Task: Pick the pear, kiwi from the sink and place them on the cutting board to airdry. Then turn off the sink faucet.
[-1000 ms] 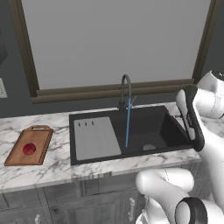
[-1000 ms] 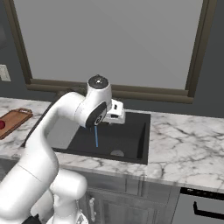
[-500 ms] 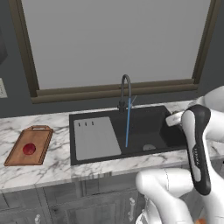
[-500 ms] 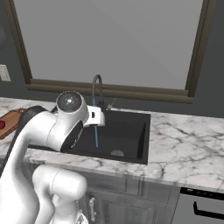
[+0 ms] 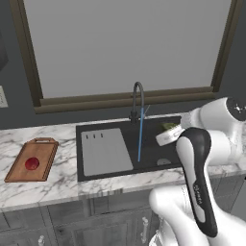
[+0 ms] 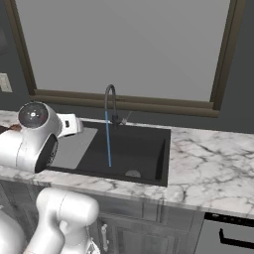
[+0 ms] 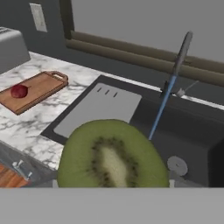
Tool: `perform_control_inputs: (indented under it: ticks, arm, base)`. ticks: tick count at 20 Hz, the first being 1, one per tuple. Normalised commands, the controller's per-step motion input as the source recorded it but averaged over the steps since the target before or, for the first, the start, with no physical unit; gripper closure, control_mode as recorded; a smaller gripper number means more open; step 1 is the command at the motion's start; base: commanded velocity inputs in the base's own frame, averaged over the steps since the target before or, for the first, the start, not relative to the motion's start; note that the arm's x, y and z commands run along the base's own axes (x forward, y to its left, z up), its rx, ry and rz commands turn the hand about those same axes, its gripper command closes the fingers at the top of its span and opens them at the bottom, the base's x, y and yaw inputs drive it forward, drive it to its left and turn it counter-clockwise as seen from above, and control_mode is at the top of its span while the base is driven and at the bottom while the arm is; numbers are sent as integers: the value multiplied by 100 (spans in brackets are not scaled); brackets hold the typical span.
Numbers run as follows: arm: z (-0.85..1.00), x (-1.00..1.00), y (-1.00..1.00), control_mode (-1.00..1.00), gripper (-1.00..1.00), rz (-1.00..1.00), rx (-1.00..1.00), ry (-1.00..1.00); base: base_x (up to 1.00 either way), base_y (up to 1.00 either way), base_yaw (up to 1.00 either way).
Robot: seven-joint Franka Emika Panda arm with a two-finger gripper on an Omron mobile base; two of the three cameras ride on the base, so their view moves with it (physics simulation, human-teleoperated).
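A halved olive-green kiwi [image 7: 111, 155] with a pale core and a ring of dark seeds sits close in front of the hand camera, its cut face glossy and oval; the jaws are closed around it, and in the left base view a sliver of green shows at the white gripper [image 5: 168, 130] above the right part of the basin. The large black rectangular sink [image 5: 153, 144] is matte and deep, with a flat grey ribbed draining panel [image 5: 104, 151] forming its left part and a round metal drain [image 7: 177, 165] in the floor. A slim dark metal gooseneck faucet [image 5: 137, 98] arches over it, and a thin straight blue stream of water [image 5: 140, 139] falls from its spout. To the left, on the white-and-grey marbled table [image 5: 57, 178], lies the brown wooden cutting board [image 5: 45, 156] with rounded corners and a handle loop at its far end. The small round red pear [image 5: 32, 163] rests on the board, smooth and shiny.
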Motion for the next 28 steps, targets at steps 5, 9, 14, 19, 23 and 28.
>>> perform_control_inputs:
  ticks: [5,9,14,19,23,28]
  arm:
    - [15,0,96,-100,100,13,-4,0]
    - [0,0,97,-100,100,17,-3,-1]
    - [0,0,82,-100,100,16,-5,-4]
    - [0,0,68,-100,100,9,-8,-5]
    - [0,0,55,-100,100,7,-5,-3]
    - [0,14,49,-100,100,5,-4,-2]
  base:
    - [0,0,0]
    - [0,0,0]
    - [0,0,0]
    - [0,0,0]
    - [0,0,0]
    - [0,0,0]
